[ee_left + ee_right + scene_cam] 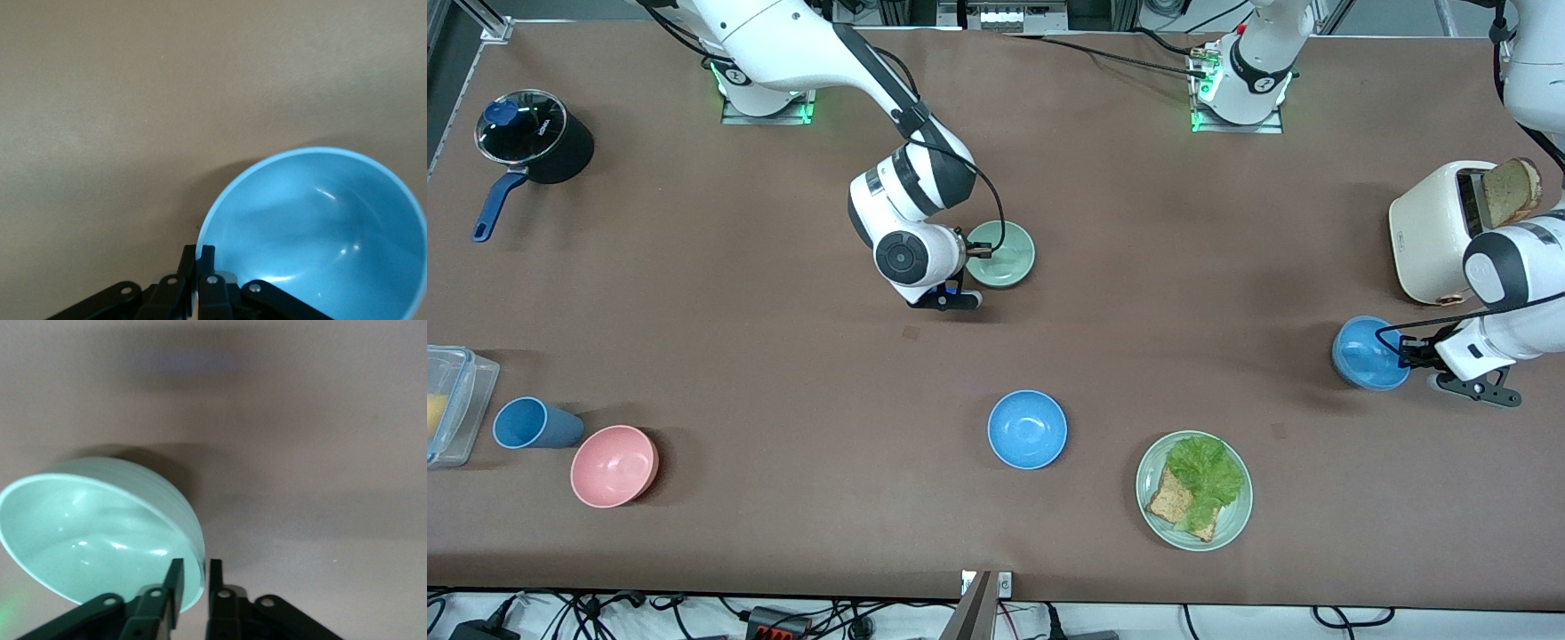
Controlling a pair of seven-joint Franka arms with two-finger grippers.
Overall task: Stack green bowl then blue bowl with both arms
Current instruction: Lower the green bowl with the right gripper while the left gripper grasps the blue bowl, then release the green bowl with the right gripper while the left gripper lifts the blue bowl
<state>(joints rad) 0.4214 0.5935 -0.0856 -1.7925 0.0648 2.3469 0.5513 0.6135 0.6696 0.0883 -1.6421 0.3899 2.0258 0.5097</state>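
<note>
A brown table (1049, 356) fills the frame of the front view, the two arm bases along its top edge. Centre frame, slightly above the middle: the right gripper (971, 260) is letting go of the rim of the green bowl (1005, 253); in the right wrist view the fingers (175, 581) straddle the wall of this bowl (93, 533), which stands on the surface with its shadow beside it. Right edge of the frame, at mid-height: the left gripper (1409, 353) pinches the rim of one blue bowl (1365, 353); the left wrist view shows the jaws narrowed on the rim of that bowl (320, 227), which appears tilted.

A second blue bowl (1027, 429) rests unheld at lower centre, directly below the green bowl in the frame. Also present: a plate (1152, 502) with lettuce and bread at lower right, a toaster (1432, 240) at upper right, a pot (538, 138) at upper left, and a pink bowl (614, 465), a tumbler (529, 424) and a clear container (454, 404) at lower left.

Governing relation: the green bowl lies well apart from the held blue bowl, toward the frame's left and somewhat higher. Judged from the order of the task, the green bowl comes first; the left arm then has to carry its bowl leftward across the frame to above it.
</note>
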